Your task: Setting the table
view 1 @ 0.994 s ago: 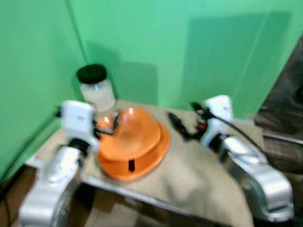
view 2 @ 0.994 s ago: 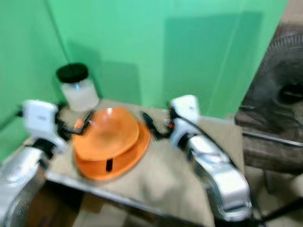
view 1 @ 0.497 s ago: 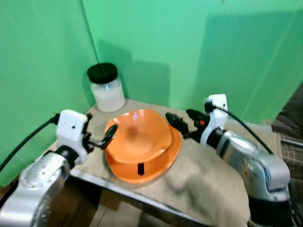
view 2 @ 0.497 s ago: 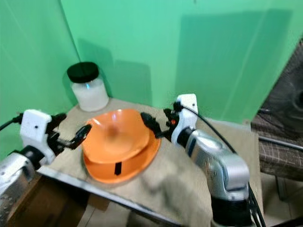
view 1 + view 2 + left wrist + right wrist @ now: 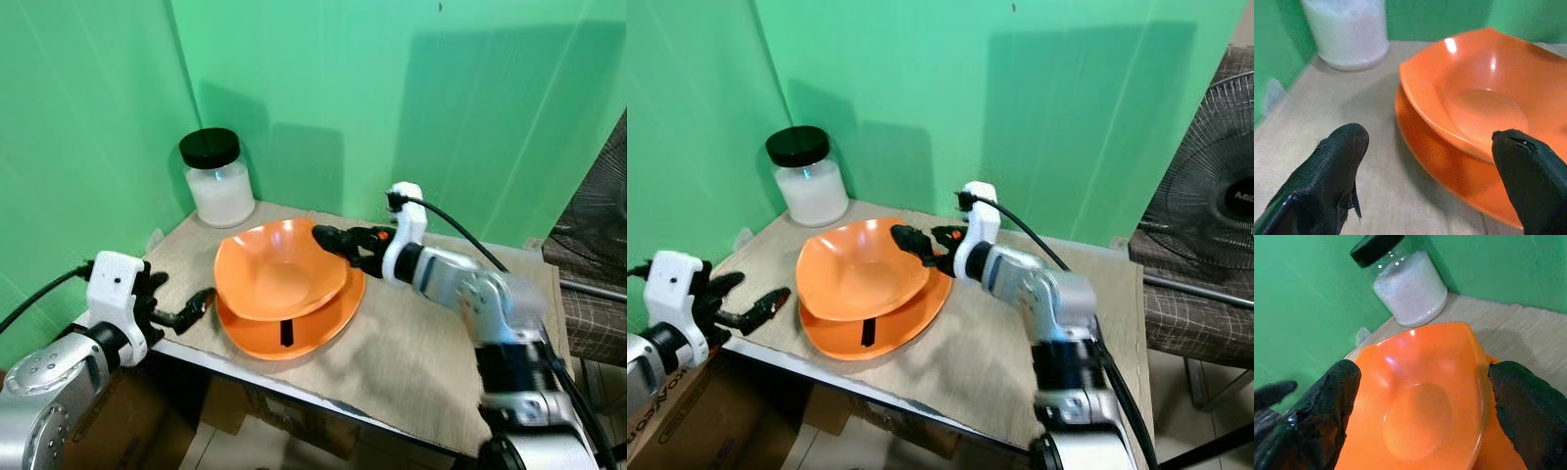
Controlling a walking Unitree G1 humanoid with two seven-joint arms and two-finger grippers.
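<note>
An orange bowl (image 5: 279,272) sat tilted in a wider orange plate (image 5: 294,328) on a table (image 5: 411,362) covered with beige cloth, between the two grippers. The bowl's high edge lay toward the left gripper and its low edge toward the right gripper.

The right gripper (image 5: 340,245) reached in over the bowl's far rim. In the right wrist view its two fingers (image 5: 1322,406) stood wide apart, released, with the bowl seen between them; whether a fingertip touched the rim could not be told. The right gripper grasped nothing.

The left gripper (image 5: 186,311) hovered at the table's near edge, just beside the plate's rim and apart from it. Its fingers (image 5: 1332,171) were spread, released, holding nothing; in the left wrist view the bowl (image 5: 1474,103) and plate (image 5: 1449,171) lay ahead of the fingertips, toward one side.

A jar (image 5: 219,181) of white powder with a black lid stood upright at the table's back corner, behind and to the left of the bowl and well apart from both grippers. Green walls (image 5: 343,88) closed the corner behind the table. A fan (image 5: 1215,186) stood past the right arm, off the table.
</note>
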